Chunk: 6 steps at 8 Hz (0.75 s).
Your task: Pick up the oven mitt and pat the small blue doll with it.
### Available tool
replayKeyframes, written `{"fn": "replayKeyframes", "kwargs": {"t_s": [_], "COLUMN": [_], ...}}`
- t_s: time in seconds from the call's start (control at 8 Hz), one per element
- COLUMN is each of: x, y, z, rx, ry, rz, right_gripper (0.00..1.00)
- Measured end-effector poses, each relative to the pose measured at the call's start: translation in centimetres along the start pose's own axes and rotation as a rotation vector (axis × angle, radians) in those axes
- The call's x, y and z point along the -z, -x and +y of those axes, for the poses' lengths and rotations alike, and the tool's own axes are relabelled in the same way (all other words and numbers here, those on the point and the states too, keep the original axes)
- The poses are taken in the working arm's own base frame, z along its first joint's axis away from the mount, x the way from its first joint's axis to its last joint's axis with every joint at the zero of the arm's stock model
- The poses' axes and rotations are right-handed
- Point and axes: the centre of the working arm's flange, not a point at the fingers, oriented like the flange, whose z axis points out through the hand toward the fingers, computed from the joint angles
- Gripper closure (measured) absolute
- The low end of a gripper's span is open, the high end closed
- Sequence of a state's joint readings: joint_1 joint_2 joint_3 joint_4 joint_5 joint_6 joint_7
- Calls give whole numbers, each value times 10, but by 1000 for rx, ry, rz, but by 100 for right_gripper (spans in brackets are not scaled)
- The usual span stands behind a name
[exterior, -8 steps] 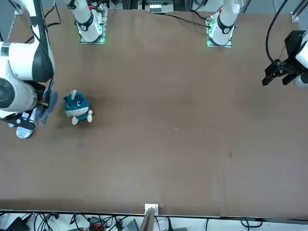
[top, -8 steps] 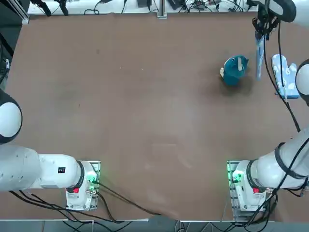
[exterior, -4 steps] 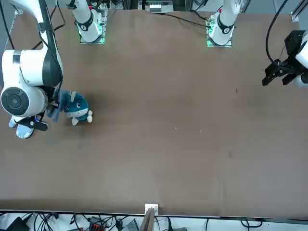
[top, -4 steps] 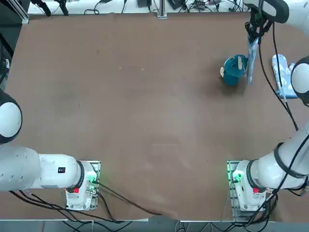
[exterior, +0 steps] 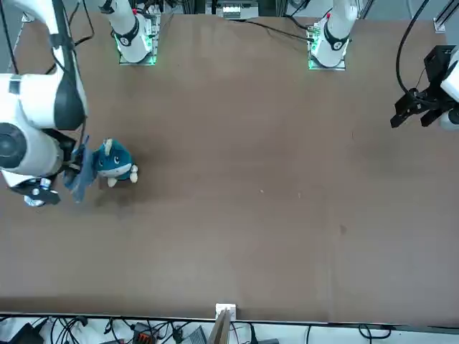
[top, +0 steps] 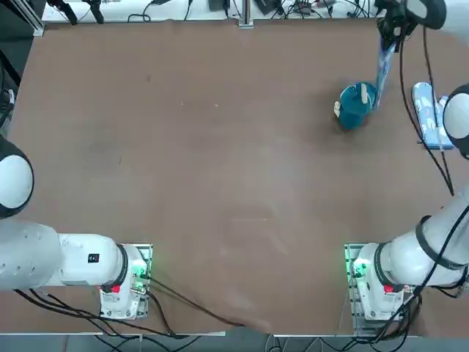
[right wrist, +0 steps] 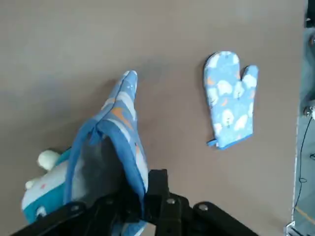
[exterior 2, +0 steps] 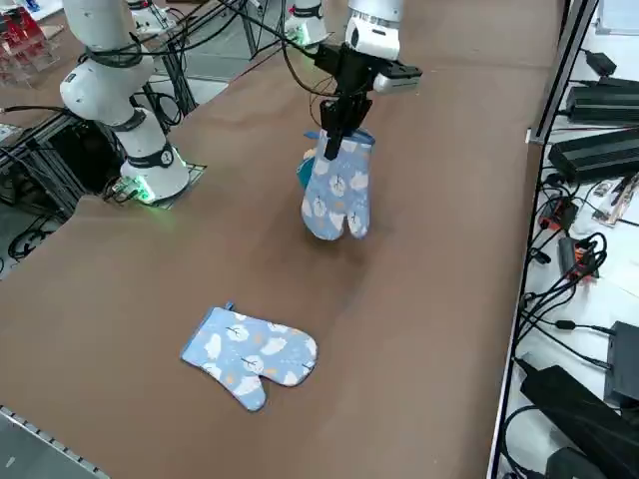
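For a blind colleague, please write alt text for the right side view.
The right tool is shut on the cuff of a blue patterned oven mitt, which hangs down in front of the small blue doll, hiding most of it. A second, matching mitt lies flat on the brown table, nearer the camera.

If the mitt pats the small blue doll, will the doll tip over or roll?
Probably it tips a little: the small blue doll looks rounded and plush, so light. The oven mitt hangs limp from the right gripper, so pats are likely soft.

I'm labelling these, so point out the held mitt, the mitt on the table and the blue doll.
held oven mitt (exterior 2: 336, 195), right side view, palm.
spare oven mitt (exterior 2: 250, 354), right side view, middle.
small blue doll (top: 355, 105), top view, body.
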<state>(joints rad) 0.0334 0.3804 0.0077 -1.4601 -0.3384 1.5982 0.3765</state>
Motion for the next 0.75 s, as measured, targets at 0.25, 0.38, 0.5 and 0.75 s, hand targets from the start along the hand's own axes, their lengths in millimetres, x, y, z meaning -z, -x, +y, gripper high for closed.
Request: {"fn": "replayKeyframes", "kwargs": {"t_s": [0.25, 0.38, 0.5, 0.75], "x": [-11, -23, -38, -86], "y": [-17, -26, -34, -52], "z": [55, 84, 113, 162], "rx": [36, 63, 92, 142], "ry": [104, 187, 269, 402], "rz": [16, 12, 7, 48], "right_gripper": [96, 96, 96, 96]}}
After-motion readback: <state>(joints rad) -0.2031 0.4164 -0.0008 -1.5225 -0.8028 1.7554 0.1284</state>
